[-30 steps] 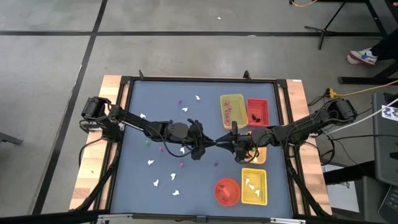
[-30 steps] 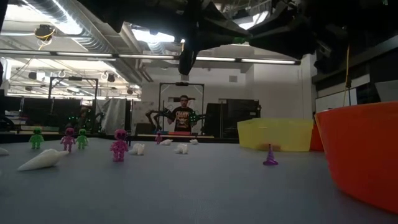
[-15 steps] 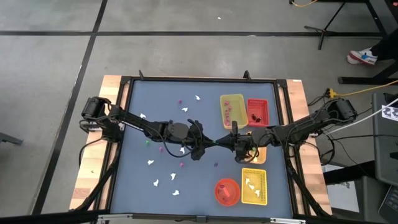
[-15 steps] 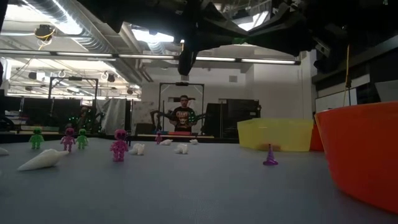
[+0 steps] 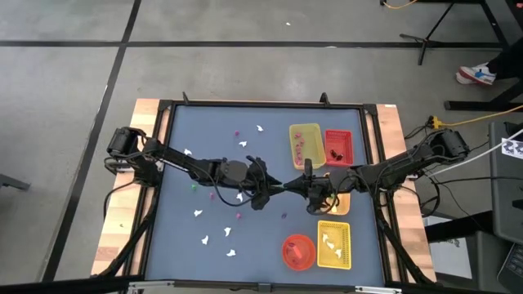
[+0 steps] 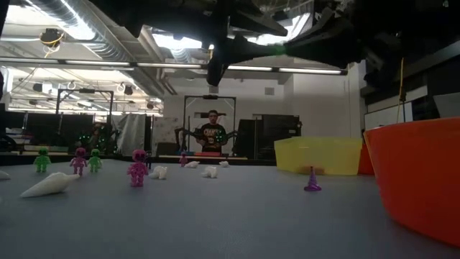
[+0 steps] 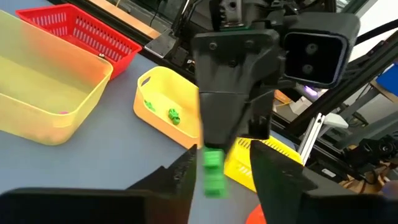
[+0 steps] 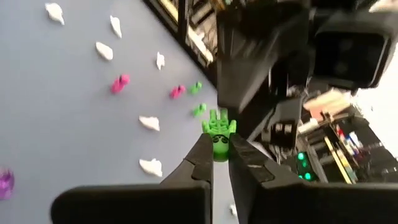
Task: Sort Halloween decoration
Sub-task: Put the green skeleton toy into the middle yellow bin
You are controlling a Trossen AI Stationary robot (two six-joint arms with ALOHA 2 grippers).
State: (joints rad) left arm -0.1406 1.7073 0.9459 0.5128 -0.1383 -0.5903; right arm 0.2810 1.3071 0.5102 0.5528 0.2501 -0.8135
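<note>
Above the middle of the table my two grippers meet tip to tip. My right gripper point(image 5: 288, 186) point(image 8: 221, 149) is shut on a small green figure point(image 8: 219, 132) of the Halloween decoration. My left gripper point(image 5: 268, 184) point(image 7: 224, 171) is open; its fingers stand on either side of the same green figure point(image 7: 213, 172), and I cannot tell whether one finger brushes it. More pieces lie on the blue table: white ghosts point(image 5: 204, 240), pink figures point(image 6: 137, 167), green ones point(image 6: 42, 159) and a purple cone point(image 6: 312, 180). My right gripper pinches the green figure's head end point(image 8: 219, 147) between its two fingertips. The fingers come nearly level from the table's right side. The figure's body sticks out past the fingertips toward my left gripper, lifted clear of the table.
Far right stand a yellow tray point(image 5: 305, 145) and a red tray point(image 5: 337, 147). Another yellow tray point(image 5: 333, 245) and an orange bowl point(image 5: 298, 251) sit near right. A small yellow tray point(image 7: 165, 102) with green bits lies under the right arm. A person point(image 6: 212, 135) stands beyond the table.
Both arms have stayed in place over the table's middle. In the low view the dark fingers overhead have shifted slightly, and a bit of green now shows among them.
</note>
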